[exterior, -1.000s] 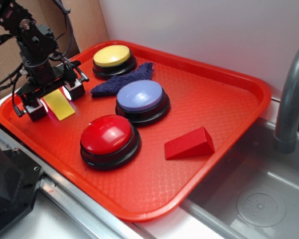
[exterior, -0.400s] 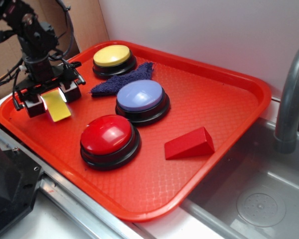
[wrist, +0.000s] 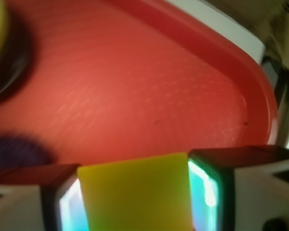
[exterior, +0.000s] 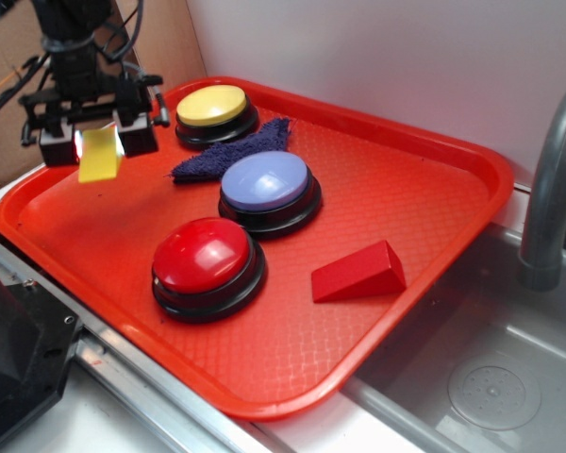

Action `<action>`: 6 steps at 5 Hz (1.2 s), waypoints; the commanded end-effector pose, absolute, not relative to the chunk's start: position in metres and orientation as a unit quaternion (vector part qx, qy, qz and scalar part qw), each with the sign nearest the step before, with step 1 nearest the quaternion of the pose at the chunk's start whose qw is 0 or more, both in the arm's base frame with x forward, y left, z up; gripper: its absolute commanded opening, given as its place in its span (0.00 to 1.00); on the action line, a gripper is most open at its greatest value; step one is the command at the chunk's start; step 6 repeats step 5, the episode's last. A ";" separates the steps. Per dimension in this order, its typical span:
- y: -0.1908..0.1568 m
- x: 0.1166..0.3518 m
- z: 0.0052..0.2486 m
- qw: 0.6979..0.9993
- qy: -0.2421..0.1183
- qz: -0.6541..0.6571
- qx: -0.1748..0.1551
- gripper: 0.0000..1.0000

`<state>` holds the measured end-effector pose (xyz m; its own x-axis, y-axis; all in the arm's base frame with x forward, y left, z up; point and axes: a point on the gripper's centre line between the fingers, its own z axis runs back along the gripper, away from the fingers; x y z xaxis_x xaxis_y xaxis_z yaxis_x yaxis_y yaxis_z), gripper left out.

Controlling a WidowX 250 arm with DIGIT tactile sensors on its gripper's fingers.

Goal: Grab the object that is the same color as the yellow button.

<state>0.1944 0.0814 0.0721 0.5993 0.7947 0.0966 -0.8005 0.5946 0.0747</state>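
Yellow block (exterior: 100, 156) is seen clamped between the two pads of the claw (exterior: 98, 143), clear of the red tray (exterior: 377, 189) and hanging above its far left corner. In the wrist view the block (wrist: 137, 192) fills the gap between the pads, both faces touching, with tray surface visible beyond it. The yellow button (exterior: 212, 106) stands just to the right of the claw, near the tray's back rim; a dark blue cloth (exterior: 231, 154) lies between it and the lavender button (exterior: 266, 183). The red button (exterior: 205, 257) and red wedge (exterior: 358, 272) are well apart from the claw.

Grasp is judged achieved; the task appears essentially complete.

Risks noted:
- Block is held by its upper portion only, lower part hanging free; slip under a sudden move is possible.
- Thin slab may pivot between the pads if jolted.
- Sideways travel could bring the claw against the yellow button.
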 end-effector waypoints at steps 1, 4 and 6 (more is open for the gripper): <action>0.035 0.199 0.130 0.977 -0.005 0.207 0.051 0.00; 0.015 0.181 0.138 0.998 0.007 0.049 0.040 0.00; 0.021 0.178 0.138 0.997 0.007 0.067 0.038 0.00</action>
